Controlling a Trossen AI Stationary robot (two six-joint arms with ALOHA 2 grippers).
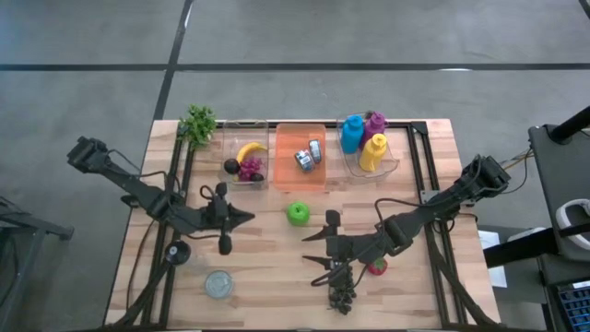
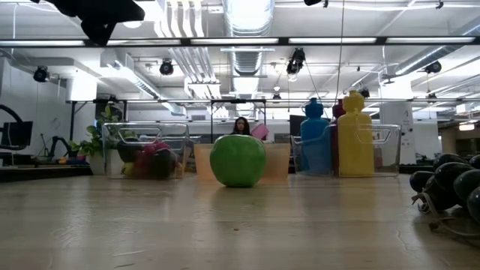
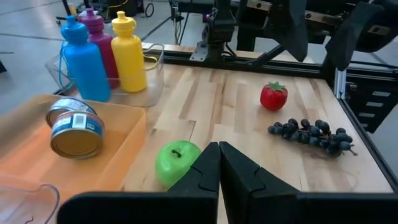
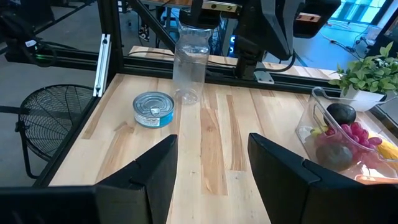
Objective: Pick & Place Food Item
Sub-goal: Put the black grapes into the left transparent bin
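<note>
The dark left arm comes in from the left edge of the high view and bends toward the middle; its black two-finger left gripper point(image 1: 247, 219) points right with the fingers point(image 3: 233, 168) pressed together. The dark right arm enters from the right side, and its black right gripper point(image 1: 312, 247) stands apart-fingered, holding nothing, at lower centre.

Bare wood lies between the green apple point(image 1: 297, 214) and the front edge; bins point(image 1: 300, 157) line the back, grapes point(image 1: 342, 293) sit front-right
</note>
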